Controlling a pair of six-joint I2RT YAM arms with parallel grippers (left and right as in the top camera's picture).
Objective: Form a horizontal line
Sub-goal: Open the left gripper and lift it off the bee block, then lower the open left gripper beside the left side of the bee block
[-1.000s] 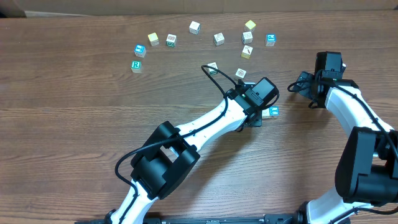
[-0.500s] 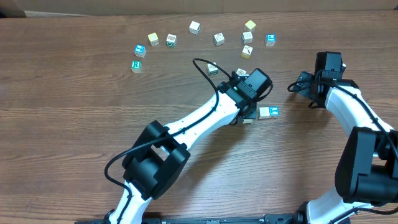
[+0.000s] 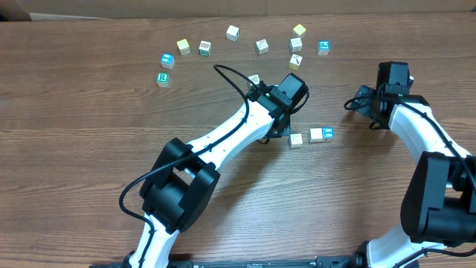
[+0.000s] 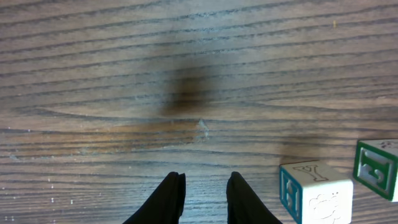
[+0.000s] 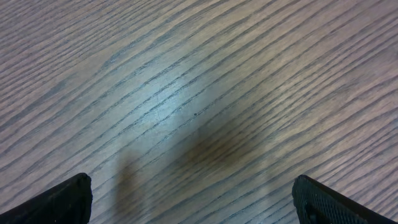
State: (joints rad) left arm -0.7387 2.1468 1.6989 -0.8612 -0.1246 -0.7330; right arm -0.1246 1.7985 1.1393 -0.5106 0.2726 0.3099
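Observation:
A short row of small wooden cubes lies mid-table: a cream cube, then, after a small gap, a white cube touching a blue-picture cube. A green "R" cube sits loose at the far left. My left gripper hovers up-left of the row. In the left wrist view it holds nothing, and its jaws stand a narrow gap apart over bare wood. My right gripper stands wide open and empty at the right.
Several loose cubes form an arc along the back, from a blue one to another blue one. A "Y" cube and a green-marked cube lie right of the left fingers. A black cable loops off the left arm.
My left arm drew back up and to the left, leaving the cream cube on the table beside the white and blue ones. Its jaws narrowed. The right arm stayed still.

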